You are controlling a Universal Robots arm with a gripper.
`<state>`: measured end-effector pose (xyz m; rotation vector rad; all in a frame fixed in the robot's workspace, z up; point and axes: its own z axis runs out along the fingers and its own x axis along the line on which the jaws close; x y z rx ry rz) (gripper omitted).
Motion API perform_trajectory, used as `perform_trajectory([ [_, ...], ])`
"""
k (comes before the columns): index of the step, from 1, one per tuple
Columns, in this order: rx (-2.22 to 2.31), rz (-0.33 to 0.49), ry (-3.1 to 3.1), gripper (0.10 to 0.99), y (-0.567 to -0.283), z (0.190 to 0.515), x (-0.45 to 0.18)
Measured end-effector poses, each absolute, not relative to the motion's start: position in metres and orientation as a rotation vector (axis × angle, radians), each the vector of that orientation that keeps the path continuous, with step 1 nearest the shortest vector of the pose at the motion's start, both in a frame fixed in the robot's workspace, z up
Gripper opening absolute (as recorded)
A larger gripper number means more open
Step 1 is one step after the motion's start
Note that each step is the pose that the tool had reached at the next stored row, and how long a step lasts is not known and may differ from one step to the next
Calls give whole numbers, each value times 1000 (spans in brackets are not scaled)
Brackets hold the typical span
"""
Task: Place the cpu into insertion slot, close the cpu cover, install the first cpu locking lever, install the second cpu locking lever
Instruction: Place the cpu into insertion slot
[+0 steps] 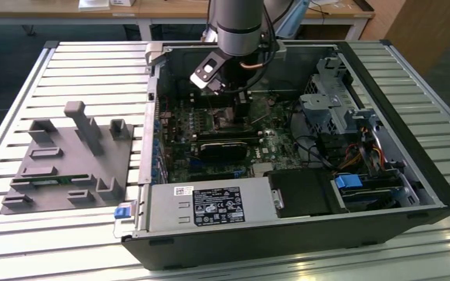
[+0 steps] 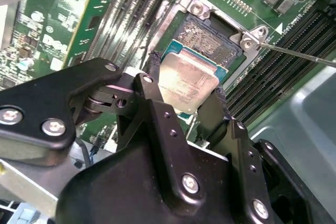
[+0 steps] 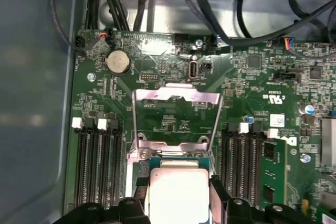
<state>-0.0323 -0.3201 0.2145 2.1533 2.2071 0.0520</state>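
The cpu (image 2: 184,77) is pinched by its edges in my gripper (image 2: 187,85), jaws closed to its width, hanging partly over the slot (image 2: 210,32) with the cover (image 3: 176,96) flipped open, so I judge placement is underway and calls for squaring it level.

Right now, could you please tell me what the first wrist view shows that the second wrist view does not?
First wrist view: the cover, swung open, and a coin battery. Second wrist view: the slot's dark centre under the cpu, and a thin lever beside it. Both wrist views: the cpu gripped in the claw.
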Motion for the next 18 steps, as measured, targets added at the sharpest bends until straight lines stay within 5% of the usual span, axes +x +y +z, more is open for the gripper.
perform_trajectory([
  [18, 2152, 49, 2208, 537, -315, 200, -42],
])
